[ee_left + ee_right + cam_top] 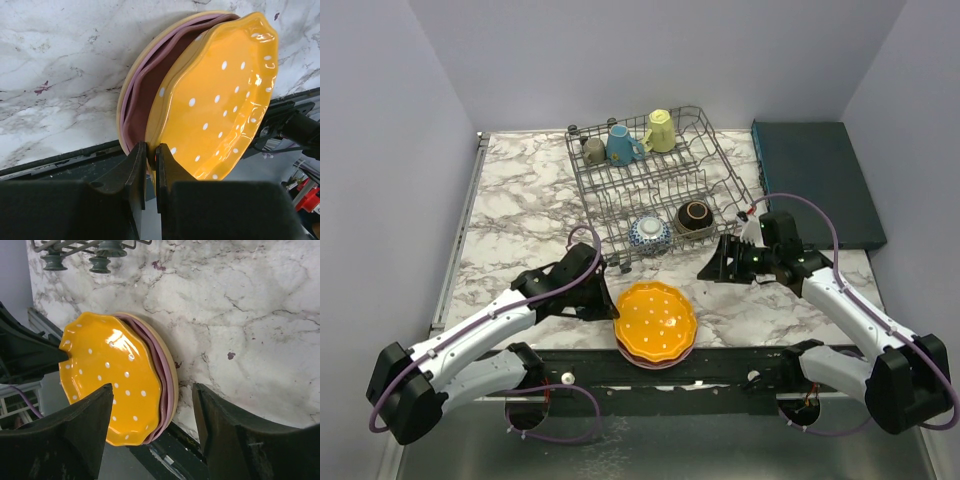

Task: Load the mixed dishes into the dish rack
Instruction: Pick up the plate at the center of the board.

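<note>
The left tool (151,150) is clamped on the rim of the orange plate (220,100), which tilts up off the pink plate (145,85) at the near edge of the marble surface (60,75). The right tool (152,390) hangs just beside the stack, fingers wide apart, holding nothing. Behind, the dish rack (650,182) holds mugs (620,146) and bowls (649,234)
</note>
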Robot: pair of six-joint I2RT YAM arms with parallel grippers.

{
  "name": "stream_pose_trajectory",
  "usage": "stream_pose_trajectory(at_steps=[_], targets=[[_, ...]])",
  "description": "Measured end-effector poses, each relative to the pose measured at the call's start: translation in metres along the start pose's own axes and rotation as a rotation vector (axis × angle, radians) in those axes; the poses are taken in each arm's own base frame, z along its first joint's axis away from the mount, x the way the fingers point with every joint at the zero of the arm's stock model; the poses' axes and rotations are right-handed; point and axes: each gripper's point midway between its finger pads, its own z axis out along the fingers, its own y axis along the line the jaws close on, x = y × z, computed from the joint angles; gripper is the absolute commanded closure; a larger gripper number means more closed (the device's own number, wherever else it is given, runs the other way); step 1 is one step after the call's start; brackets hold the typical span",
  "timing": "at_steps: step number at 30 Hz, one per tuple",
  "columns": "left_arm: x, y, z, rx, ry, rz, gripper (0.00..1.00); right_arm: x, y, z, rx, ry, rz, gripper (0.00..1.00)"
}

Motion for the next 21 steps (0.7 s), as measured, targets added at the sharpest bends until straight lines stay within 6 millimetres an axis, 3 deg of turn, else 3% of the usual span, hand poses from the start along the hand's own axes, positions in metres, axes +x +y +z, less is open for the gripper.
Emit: stream_pose_trajectory(at_steps=[12, 21], targets=[[-0.012, -0.007, -0.011, 0.022, -0.068, 0.008, 1.00, 0.021, 0.008, 0.002, -0.073, 0.072, 0.034, 0.34], [-0.011, 0.008, -0.024, -0.031, -0.108, -0.031, 1.00, 0.027, 0.019, 0.008, -0.115, 0.101, 0.029, 0.34]])
